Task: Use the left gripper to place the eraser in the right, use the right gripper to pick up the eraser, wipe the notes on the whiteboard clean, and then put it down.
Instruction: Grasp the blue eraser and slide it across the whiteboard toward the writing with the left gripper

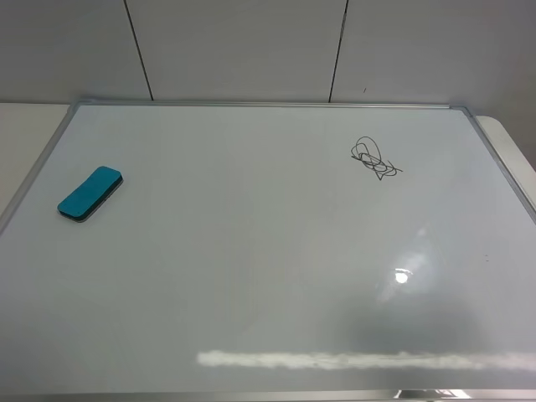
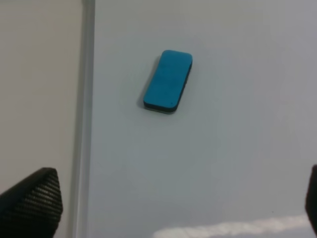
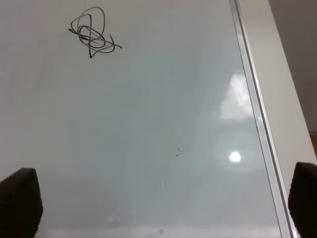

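Left side: the white, glossy, flat whiteboard (image 1: 251,276) lies face-up in a thin silver metal frame (image 1: 38,172), with a pale matte tabletop (image 1: 25,126) showing beyond it. The teal, round-cornered oblong eraser (image 1: 90,193) rests flat on the board just inside this frame, apart from it. It has a soft-looking top over a thin dark base layer. In the exterior view its long axis runs diagonally, from the near left to the far right. The left gripper (image 2: 171,203) is not visible from the exterior camera. Its wrist view shows two dark, woven-textured fingertips (image 2: 29,198) spread wide with nothing between them. The eraser (image 2: 168,81) lies ahead of that gap, roughly on its centre line and well apart from the tips, its long axis close to the line of approach. In my judgement the jaws would close across its short width with little rotation, and this arm is plainly the nearer one. Centre: bare board. Right side: a black, looping marker scribble (image 1: 374,159) sits toward the far right, well apart from the eraser. The right gripper (image 3: 161,201) is likewise spread wide and empty, with the scribble (image 3: 93,32) ahead of it. Lamp glare (image 1: 402,275) marks the near-right surface.
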Motion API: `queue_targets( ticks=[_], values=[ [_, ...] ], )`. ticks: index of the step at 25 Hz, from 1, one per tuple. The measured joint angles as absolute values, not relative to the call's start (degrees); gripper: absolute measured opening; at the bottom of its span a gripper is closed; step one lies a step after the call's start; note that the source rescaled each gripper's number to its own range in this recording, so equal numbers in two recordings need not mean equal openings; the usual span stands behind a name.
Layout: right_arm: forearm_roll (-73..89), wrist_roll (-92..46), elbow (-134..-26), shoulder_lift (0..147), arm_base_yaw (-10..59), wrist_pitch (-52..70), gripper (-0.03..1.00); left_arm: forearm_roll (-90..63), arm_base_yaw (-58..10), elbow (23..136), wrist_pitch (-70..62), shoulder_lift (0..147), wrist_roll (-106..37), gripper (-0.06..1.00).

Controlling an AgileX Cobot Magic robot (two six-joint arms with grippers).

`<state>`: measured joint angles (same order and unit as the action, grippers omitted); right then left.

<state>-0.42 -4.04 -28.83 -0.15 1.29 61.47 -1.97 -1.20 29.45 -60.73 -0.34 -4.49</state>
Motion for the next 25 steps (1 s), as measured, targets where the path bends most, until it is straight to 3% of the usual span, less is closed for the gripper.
queue_targets(
  ticks=[25],
  values=[
    [-0.42,-4.04,-28.83,-0.15,1.29,61.47,1.0,-2.15,-1.27,29.45,-60.73,-0.34,-4.49,1.0]
  ],
)
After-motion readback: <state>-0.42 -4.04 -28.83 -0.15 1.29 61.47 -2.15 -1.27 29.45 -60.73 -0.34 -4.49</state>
